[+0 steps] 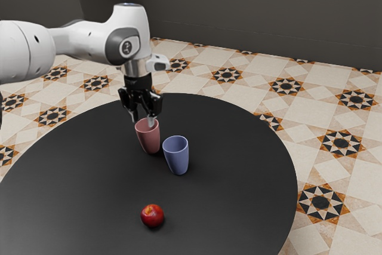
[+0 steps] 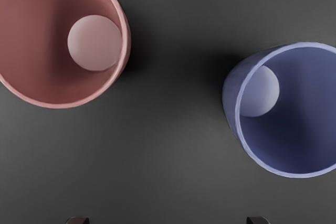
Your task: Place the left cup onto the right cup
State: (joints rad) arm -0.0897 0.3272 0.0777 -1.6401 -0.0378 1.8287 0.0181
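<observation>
Arm: my arm (image 1: 71,40) comes in from the exterior view's left, above the table's far left edge, with the hand pointing straight down.
Gripper: my gripper (image 1: 146,121) hangs just above the pink cup. Its fingers are spread wide and pinch nothing. In the wrist view the two dark fingertips (image 2: 77,220) stand far apart with bare table between them.
Left cup (pink): the pink cup (image 1: 147,137) stands upright on the table, around the middle and a little toward the far edge. Its mouth faces up. In the exterior view my fingers overlap its far rim, but I cannot tell if they touch it. From the wrist I look down into it (image 2: 58,40).
Apple: a red apple (image 1: 152,215) sits alone near the table's near edge, well apart from both cups.
Right cup (blue): the blue cup (image 1: 176,154) stands upright just beside the pink one, on the side toward the exterior view's right and slightly nearer the near edge. In the wrist view a strip of table separates it (image 2: 294,114) from the pink cup, so they do not touch.
Table: the round black table (image 1: 239,165) carries all three things.
</observation>
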